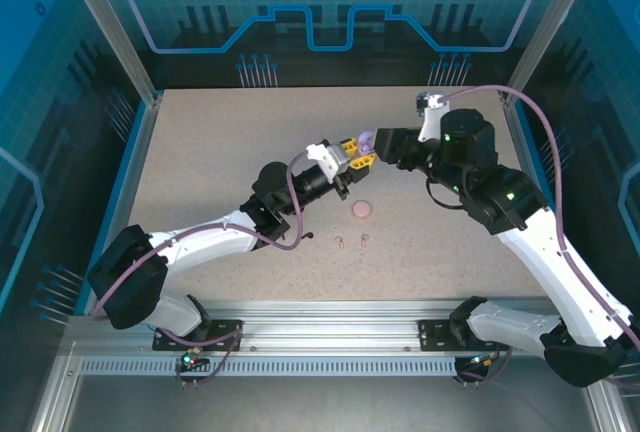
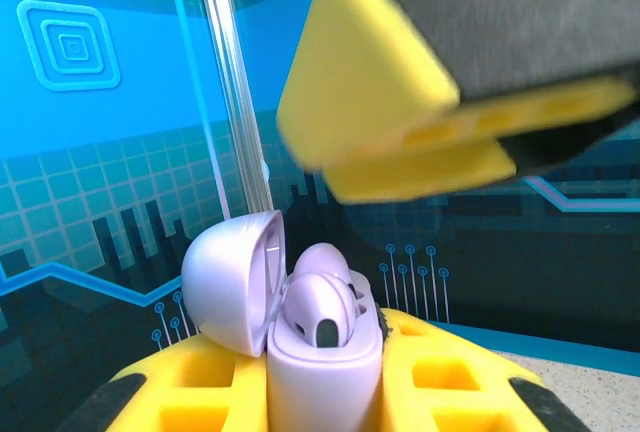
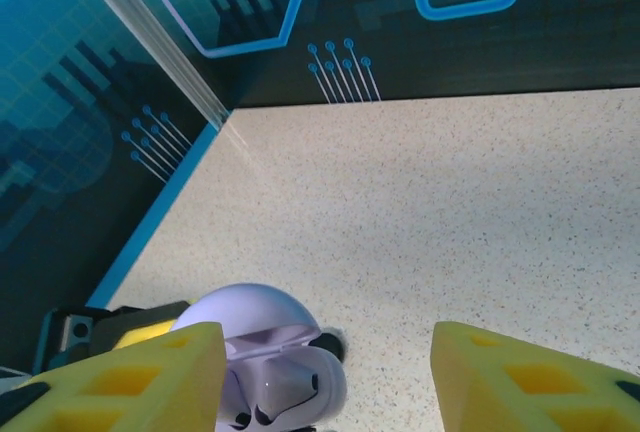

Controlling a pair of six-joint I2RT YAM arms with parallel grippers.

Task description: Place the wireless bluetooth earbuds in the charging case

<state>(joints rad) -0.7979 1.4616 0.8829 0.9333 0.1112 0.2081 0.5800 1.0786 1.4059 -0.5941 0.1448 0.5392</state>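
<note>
Yellow fingers [image 2: 200,392] of the left gripper [image 1: 352,155] fill the bottom edge of the left wrist view, clamped on either flank of the purple case [image 2: 322,377], which stands upright between them. Its rounded lid [image 2: 230,287] is swung open to the left, and two purple earbuds [image 2: 320,307] sit in the wells, one behind the other. Above the case, out of focus, is a yellow finger [image 2: 380,112] of the right gripper [image 3: 330,377]. In the right wrist view this gripper's two fingers stand wide apart and grip nothing, with the open case just beside and partly under the left one. From the top view, both arms meet over the middle of the speckled table [image 1: 220,172], gripper tips near each other around the case. On the table in front of them lies a closed pink case [image 1: 361,210], and nearer the arm bases, well apart from it, two pink earbuds [image 1: 340,242] [image 1: 364,241] lie side by side.
</note>
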